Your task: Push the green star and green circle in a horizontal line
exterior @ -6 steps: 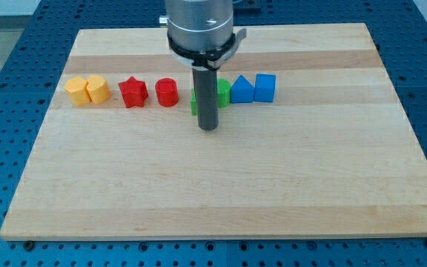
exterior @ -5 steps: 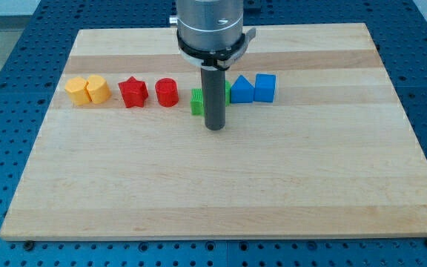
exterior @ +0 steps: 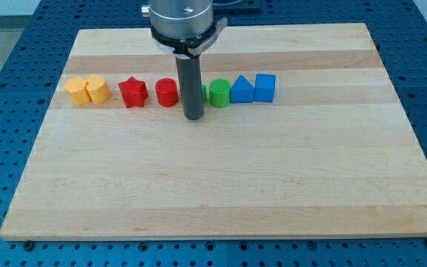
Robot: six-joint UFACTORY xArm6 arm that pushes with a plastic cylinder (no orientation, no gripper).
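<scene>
The green circle (exterior: pixel 219 93) stands in the row of blocks, just left of the blue triangle (exterior: pixel 242 90). The green star (exterior: pixel 204 92) is almost wholly hidden behind my rod; only a green sliver shows between the rod and the green circle. My tip (exterior: pixel 193 117) rests on the board just below the row, between the red circle (exterior: pixel 167 93) and the green circle, in front of the green star. Whether the tip touches the star cannot be told.
The row across the upper board also holds two yellow blocks (exterior: pixel 87 90) at the view's left, a red star (exterior: pixel 133 92) and a blue cube (exterior: pixel 265 87) at the right end. The wooden board (exterior: pixel 221 185) lies on a blue perforated table.
My tip has moved to the view's left and slightly up. The green circle, half hidden before, now shows fully. The green star, partly visible before, is now covered by the rod.
</scene>
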